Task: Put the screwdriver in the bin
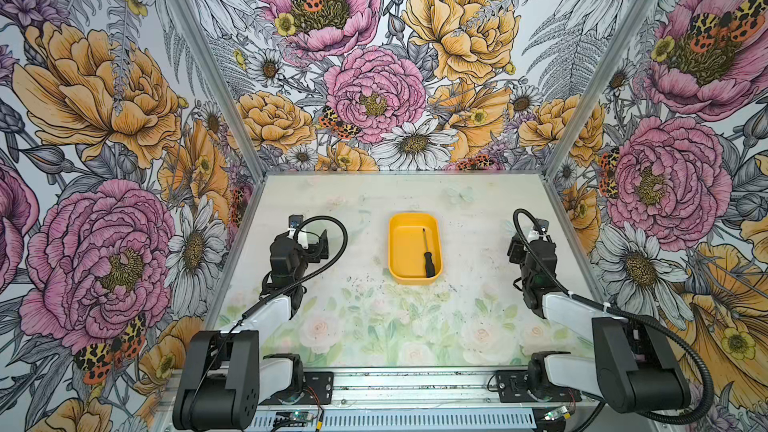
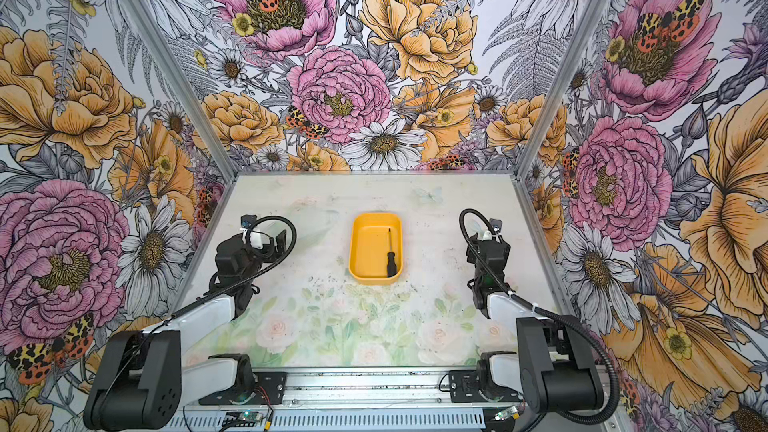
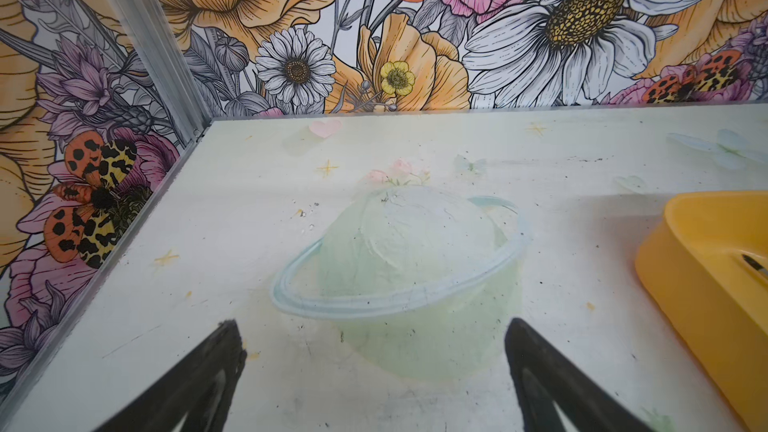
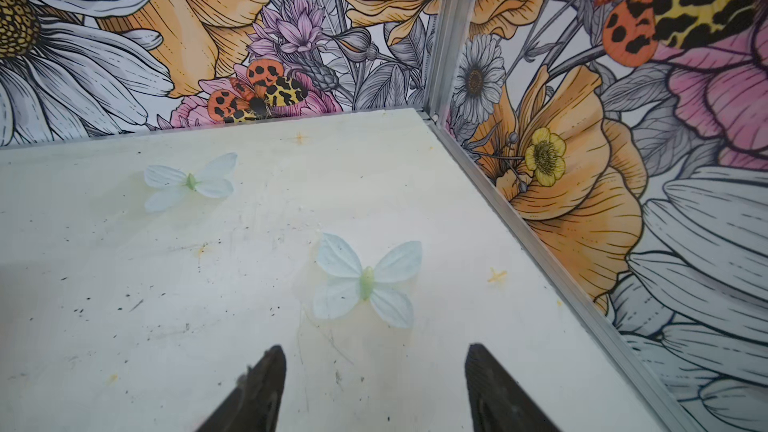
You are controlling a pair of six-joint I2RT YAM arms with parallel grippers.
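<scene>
The small screwdriver lies flat in the yellow bin on the bench, and it looks light, hard and slippery, best held by its fat black handle; the left tool and right tool are both apart, holding nothing.

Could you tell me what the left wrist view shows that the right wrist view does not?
Only the left wrist view shows the shallow yellow-orange plastic bin with the tip of the slim dark screwdriver inside. Only the right wrist view shows the big pale-blue butterfly print. Both show the pale tabletop, floral walls and open black jaws.
</scene>
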